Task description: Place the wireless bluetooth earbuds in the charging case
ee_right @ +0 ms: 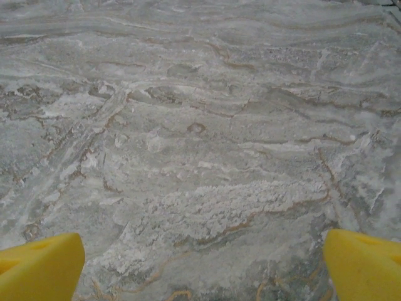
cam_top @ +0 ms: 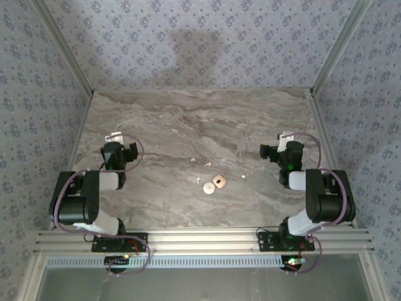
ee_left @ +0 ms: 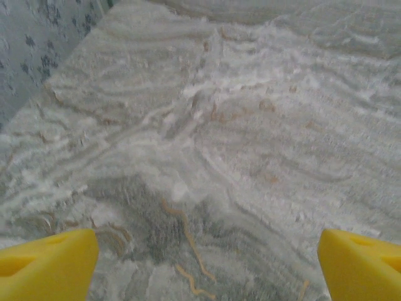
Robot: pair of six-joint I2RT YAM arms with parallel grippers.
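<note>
Two tiny white specks, the wireless bluetooth earbuds, lie on the marble table: one (cam_top: 198,182) left of the case, the other (cam_top: 243,177) to its right. The charging case looks like a tan rounded square (cam_top: 218,182) with a white round disc (cam_top: 207,187) touching its lower left. My left gripper (cam_top: 115,138) hovers far to the left of them, open, its yellow fingertips (ee_left: 47,263) wide apart over bare marble. My right gripper (cam_top: 286,138) sits off to the right, also open, with yellow fingertips (ee_right: 363,266) spread and nothing between them.
The marble table (cam_top: 188,125) is bounded by patterned walls at the back and sides, and by a metal rail (cam_top: 200,239) at the near edge where both arm bases are bolted. The left wall (ee_left: 37,37) is close to my left gripper.
</note>
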